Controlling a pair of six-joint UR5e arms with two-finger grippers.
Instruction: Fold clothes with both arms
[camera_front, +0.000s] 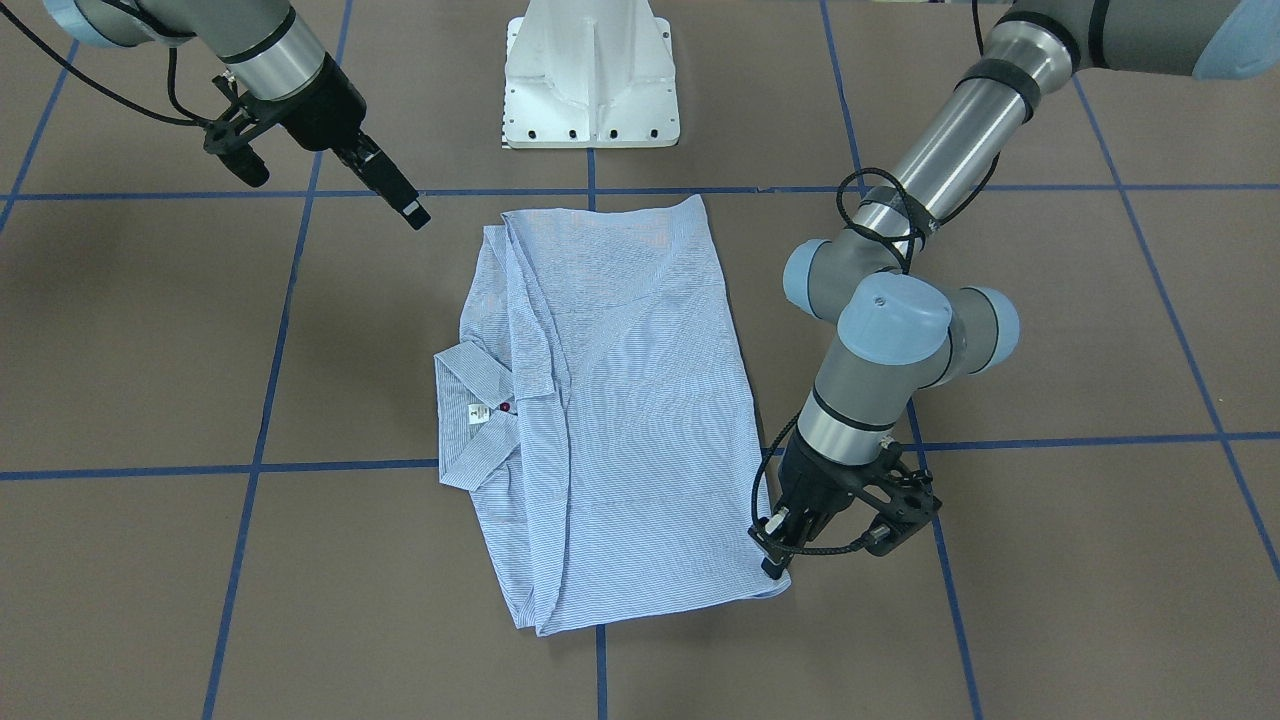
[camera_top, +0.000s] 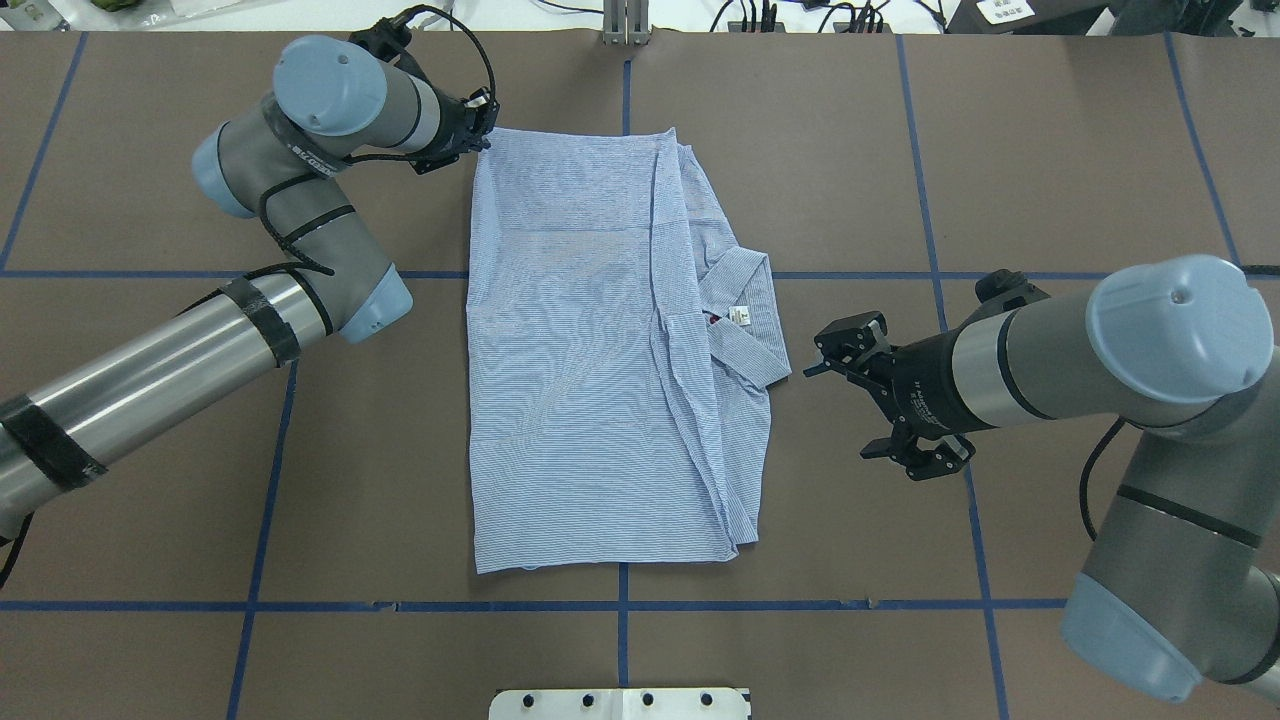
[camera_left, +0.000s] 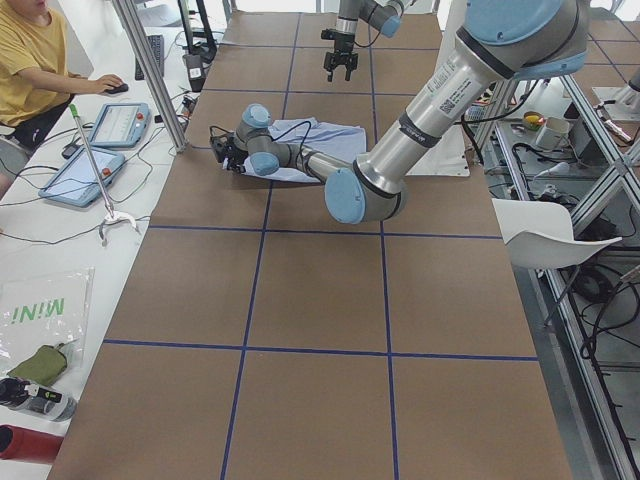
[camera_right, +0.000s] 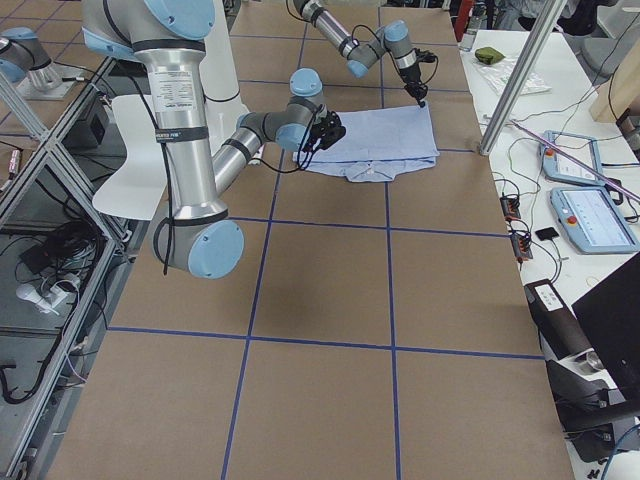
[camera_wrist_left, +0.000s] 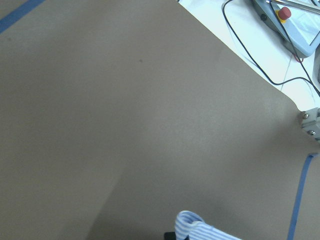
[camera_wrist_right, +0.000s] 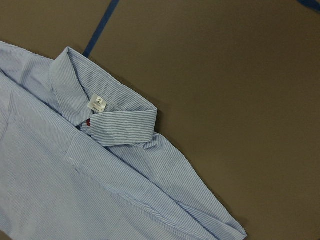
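Shirt (camera_top: 590, 350): folded lengthwise on worktop (camera_top: 1050, 150), long axis running away from robot, collar (camera_top: 745, 315) facing right arm.
Left fingers (camera_front: 770, 555): closed on shirt's far corner, wrist angled down.
Right fingers (camera_top: 838, 405): spread, empty, just beside collar, clear of worktop.
Nearer arm: left, already in contact.

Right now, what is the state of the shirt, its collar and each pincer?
Shirt: folded lengthwise, lying flat on the table.
Collar: sticking out on one side, label visible.
Left pincer: shut on the shirt's far corner.
Right pincer: open, above the table beside the collar, holding nothing.
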